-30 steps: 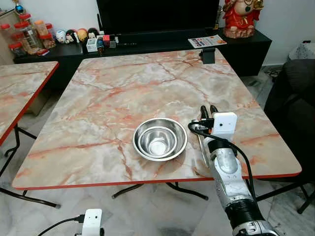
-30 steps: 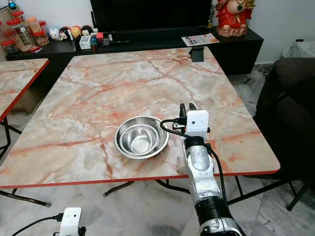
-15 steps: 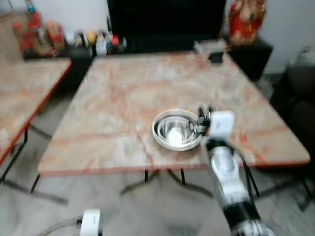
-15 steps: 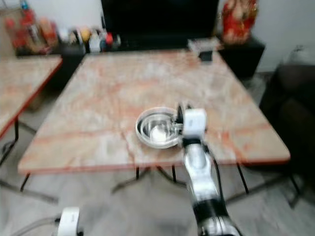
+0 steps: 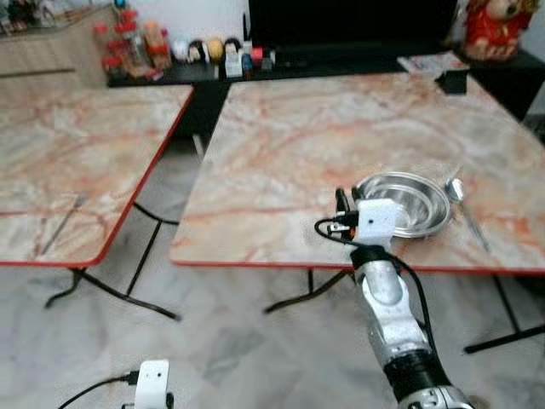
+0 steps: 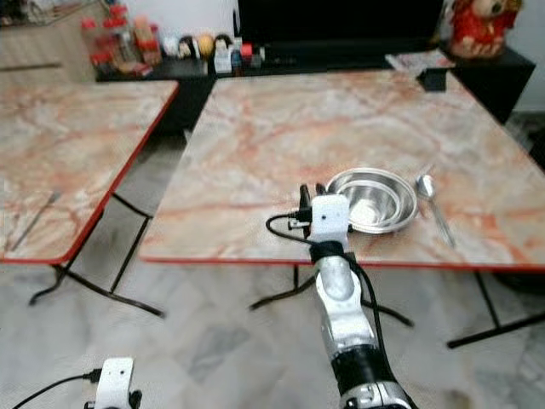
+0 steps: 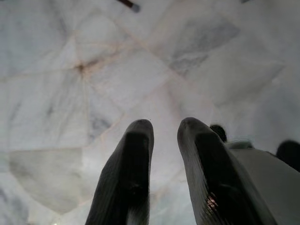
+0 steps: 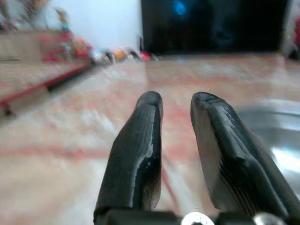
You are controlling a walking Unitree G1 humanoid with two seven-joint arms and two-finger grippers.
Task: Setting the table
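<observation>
A steel bowl with a smaller one nested inside it sits near the front edge of the marbled table. A metal spoon lies on the table just right of the bowl. My right gripper hovers over the table's front edge, just left of the bowl. Its fingers stand slightly apart with nothing between them, so it is open. My left gripper hangs over the floor tiles, its fingers also a little apart and empty. A fork lies on the second table to the left.
A gap of tiled floor separates the two tables. A dark TV bench with jars and small figures runs along the far wall. A small black box stands at the main table's far right.
The whole view has swung left and drawn back, bringing the second table in. My right gripper, earlier at the bowl's right above the spoon, is now left of the bowl.
</observation>
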